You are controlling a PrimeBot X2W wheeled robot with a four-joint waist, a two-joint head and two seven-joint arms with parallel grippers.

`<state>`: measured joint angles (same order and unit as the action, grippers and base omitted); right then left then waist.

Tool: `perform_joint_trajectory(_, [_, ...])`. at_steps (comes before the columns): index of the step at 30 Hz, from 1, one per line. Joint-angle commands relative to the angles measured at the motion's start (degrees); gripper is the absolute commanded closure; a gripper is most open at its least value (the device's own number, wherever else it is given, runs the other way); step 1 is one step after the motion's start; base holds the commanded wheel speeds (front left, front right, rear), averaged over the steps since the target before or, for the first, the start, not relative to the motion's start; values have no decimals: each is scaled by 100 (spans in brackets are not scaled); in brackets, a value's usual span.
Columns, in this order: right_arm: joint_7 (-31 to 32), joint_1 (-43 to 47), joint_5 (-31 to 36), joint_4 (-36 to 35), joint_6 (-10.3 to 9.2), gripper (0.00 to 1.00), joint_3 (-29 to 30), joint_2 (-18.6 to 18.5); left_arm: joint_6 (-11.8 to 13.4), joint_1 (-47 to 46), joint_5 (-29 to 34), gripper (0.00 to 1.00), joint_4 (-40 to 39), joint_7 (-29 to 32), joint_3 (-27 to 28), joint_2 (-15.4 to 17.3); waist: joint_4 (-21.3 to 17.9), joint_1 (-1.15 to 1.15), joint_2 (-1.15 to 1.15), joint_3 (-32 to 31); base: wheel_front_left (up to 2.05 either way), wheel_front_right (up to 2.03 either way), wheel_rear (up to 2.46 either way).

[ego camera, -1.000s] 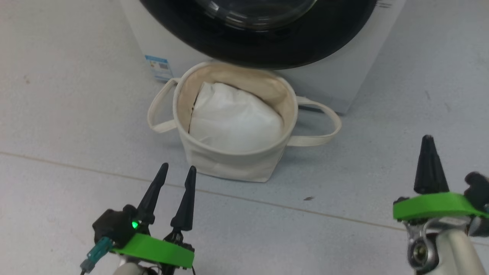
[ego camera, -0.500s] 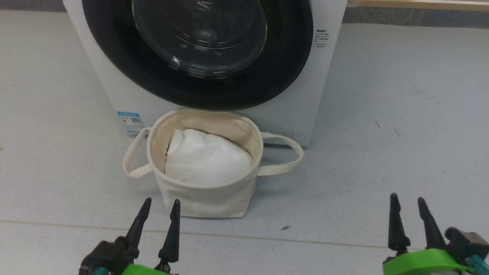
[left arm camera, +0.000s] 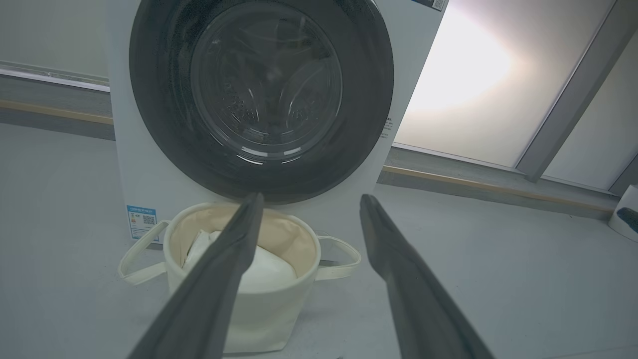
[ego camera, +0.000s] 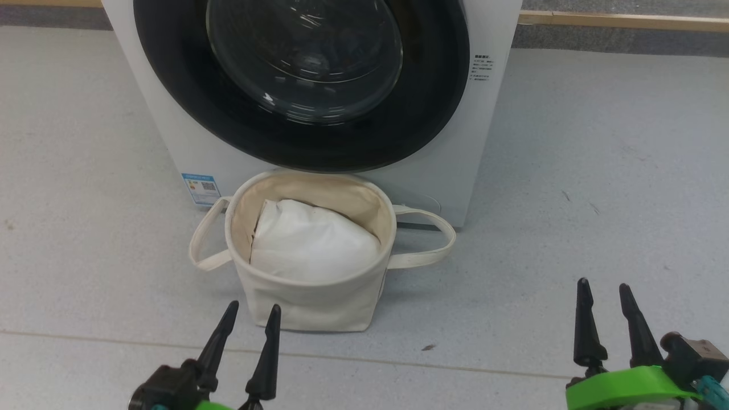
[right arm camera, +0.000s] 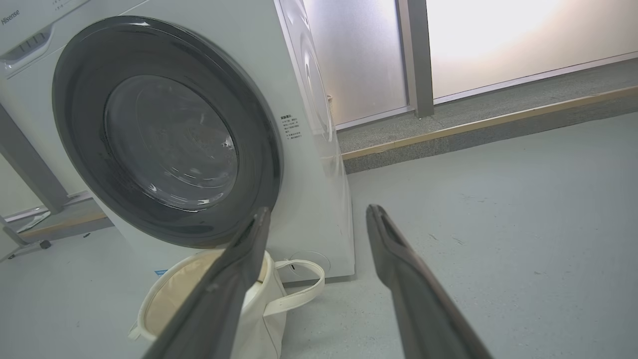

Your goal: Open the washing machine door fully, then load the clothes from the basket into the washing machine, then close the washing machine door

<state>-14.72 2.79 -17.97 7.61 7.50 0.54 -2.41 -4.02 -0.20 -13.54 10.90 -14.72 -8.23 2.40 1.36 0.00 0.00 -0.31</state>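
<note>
The white washing machine (ego camera: 455, 142) stands at the top of the head view. The washing machine door (ego camera: 438, 85), black rim around clear glass, lies shut against its front. Right before it stands the cream basket (ego camera: 307, 307), holding a plain white cloth (ego camera: 313, 245); the clothes are hidden. My left gripper (ego camera: 254, 306) is open just short of the basket's near wall. My right gripper (ego camera: 603, 283) is open over bare floor to the basket's right. In the left wrist view the left gripper (left arm camera: 311, 196) frames the door (left arm camera: 164, 124) and basket (left arm camera: 279, 309). The right gripper (right arm camera: 318, 208) faces the door (right arm camera: 75, 99) and basket (right arm camera: 264, 304).
A blue label (ego camera: 200, 188) marks the washer's lower left corner. Grey floor (ego camera: 598, 171) spreads on both sides, with a seam line (ego camera: 85, 336) near me and a dark speck (ego camera: 428, 347). A wooden strip (ego camera: 626, 21) runs behind, under frosted panels (right arm camera: 359, 60).
My right gripper has gone from shut to open. The head camera has tilted up, so more of the washer shows and the basket sits lower in the picture.
</note>
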Motion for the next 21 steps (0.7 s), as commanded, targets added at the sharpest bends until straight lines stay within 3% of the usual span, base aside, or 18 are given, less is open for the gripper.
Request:
perform_joint_trajectory(1, [-28, -106, 53, -236, -1, 0, -180, -47, 67, -117, 30, 0, -159, -28, 207, 48, 2, 0, 0, 6, 0, 0, 0])
perform_joint_trajectory(9, [-28, -118, 129, -305, -1, 0, -196, -47, 226, -141, 122, 0, -112, -28, 236, 48, 19, 0, 0, 29, 0, 0, 0])
perform_joint_trajectory(21, [-28, -112, 113, -276, -1, 0, -222, -47, 260, -147, 138, 0, -80, -28, 229, 48, 89, 0, 0, 1, 0, 0, 0])
